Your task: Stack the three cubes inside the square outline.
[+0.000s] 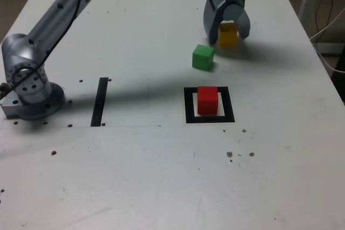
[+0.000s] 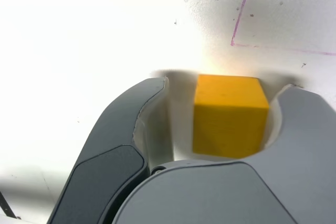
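Observation:
My gripper [image 1: 227, 37] hangs low over the back right of the table in the exterior view, its jaws straddling the yellow cube [image 1: 228, 35]. The wrist view shows the yellow cube [image 2: 228, 114] between the fingers [image 2: 121, 129]: a narrow gap remains on one side, while the other finger sits against it or nearly so. The gripper [image 2: 226, 87] is open. The green cube [image 1: 203, 57] lies just in front and to the left of the yellow one. The red cube [image 1: 207, 100] stands in the white centre of the square outline [image 1: 187, 106].
A narrow black strip [image 1: 99, 102] lies on the table left of the outline. The arm's base [image 1: 29, 87] is mounted at the exterior view's left edge. Cables hang beyond the table's right side. Thin pink lines [image 2: 241, 9] mark the table beyond the yellow cube.

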Controlling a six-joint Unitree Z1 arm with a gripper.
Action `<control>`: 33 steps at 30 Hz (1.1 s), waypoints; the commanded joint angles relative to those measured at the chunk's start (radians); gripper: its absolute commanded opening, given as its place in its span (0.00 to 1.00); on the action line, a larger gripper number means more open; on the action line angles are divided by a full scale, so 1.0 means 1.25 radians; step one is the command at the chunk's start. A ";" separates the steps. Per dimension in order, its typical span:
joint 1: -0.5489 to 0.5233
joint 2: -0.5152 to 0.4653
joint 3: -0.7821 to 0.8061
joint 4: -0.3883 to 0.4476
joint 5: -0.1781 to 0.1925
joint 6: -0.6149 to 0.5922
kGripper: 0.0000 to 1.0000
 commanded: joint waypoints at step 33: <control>-0.061 -0.149 0.088 0.028 -0.006 0.034 0.27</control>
